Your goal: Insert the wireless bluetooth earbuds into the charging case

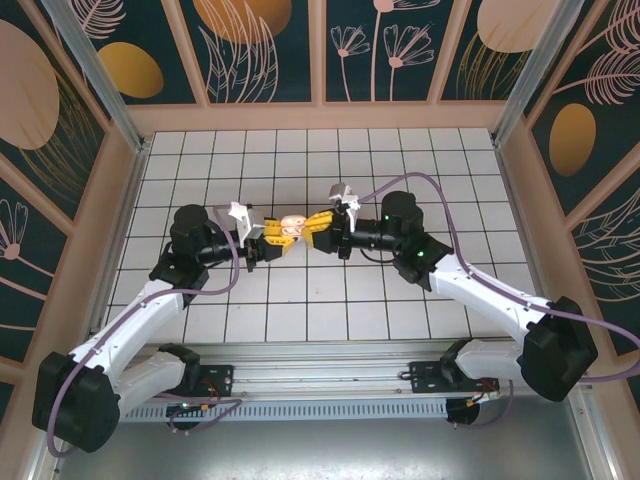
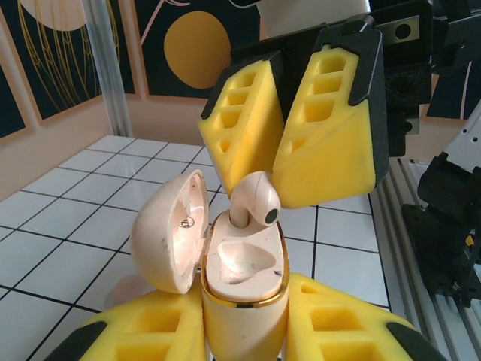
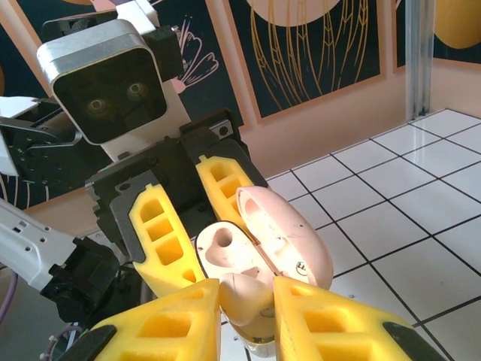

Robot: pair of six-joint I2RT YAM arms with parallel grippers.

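Between the left jaws, closed tight on it, the charging case (image 2: 244, 263) is sitting with its lid open. Just above the case, the right jaws are pinching one earbud (image 2: 255, 197), and its stem is entering the case. The desk (image 2: 75, 218) is lying below the case.

The scene is lit brightly and evenly from above. Faint shadows are cast on the counter (image 1: 300, 300); the charging case (image 2: 244, 263) is rendered sharply.
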